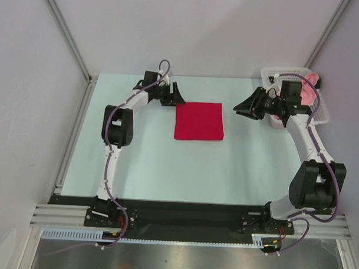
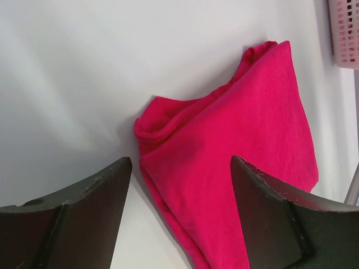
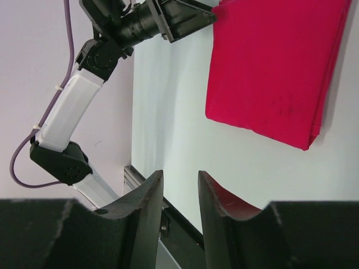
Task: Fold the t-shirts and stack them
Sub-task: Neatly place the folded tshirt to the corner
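The crimson t-shirt [image 1: 199, 121] is lying folded square mid-table, its far left corner sitting between the widely spread fingers of the left gripper [image 1: 176, 98], which is gripping nothing. The right gripper [image 1: 242, 107] is hanging just right of the shirt, fingers narrowly parted and empty. The pink t-shirt [image 1: 312, 80] is resting in the basket [image 1: 288, 71].

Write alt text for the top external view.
A crimson red t-shirt, folded square, lies centred on a pale table. The left pincer sits at its far left corner; the right pincer is by a white mesh basket holding salmon pink cloth.
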